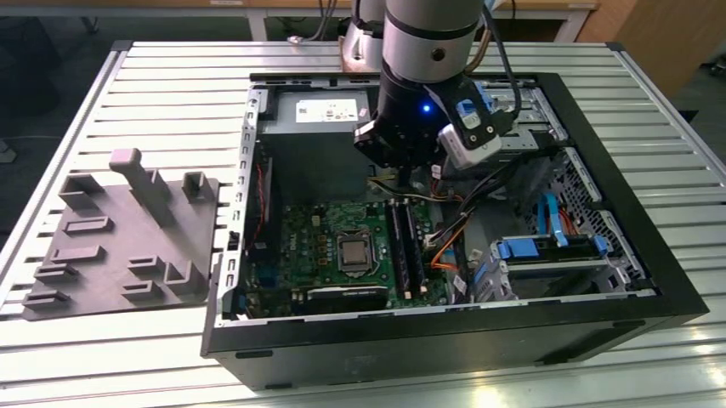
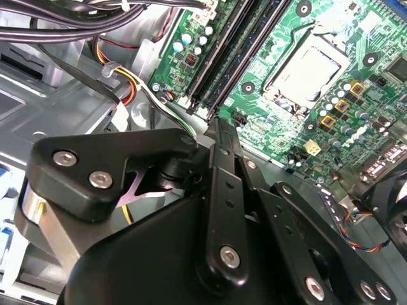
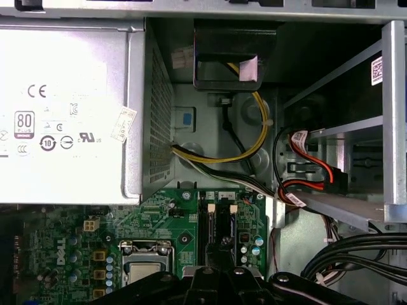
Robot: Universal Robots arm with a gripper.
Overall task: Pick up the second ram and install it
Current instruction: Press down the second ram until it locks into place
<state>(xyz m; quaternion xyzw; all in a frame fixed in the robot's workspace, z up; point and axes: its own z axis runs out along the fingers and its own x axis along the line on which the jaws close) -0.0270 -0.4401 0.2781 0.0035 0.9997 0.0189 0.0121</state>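
One thin memory stick, the second ram, cannot be told apart with certainty from the long black slot rails [image 1: 406, 246] on the green motherboard [image 1: 318, 246]; the rails look dark and filled along their length, but whether a stick sits in them or between the fingers is unclear. The pincer [image 1: 399, 189] hangs directly over the far end of those rails, close above the board, and in both wrist views its black linkage points at the rail ends [image 2: 216, 124] [image 3: 219, 254]. Whether its fingers are apart, together, or clamped on anything cannot be made out. Just beside the rails, toward the exterior view's left, is the square silver processor socket [image 1: 355, 252]. Beyond the board sits the grey power supply [image 1: 312, 115], with a yellow and black cable bundle [image 3: 254, 140] curving out of its side. All this lies inside an open black computer case [image 1: 635, 289] resting flat on a ribbed metal worktop [image 1: 148, 68]. A grey moulded holder tray [image 1: 125, 246] lies on the worktop at the exterior view's left of the case.
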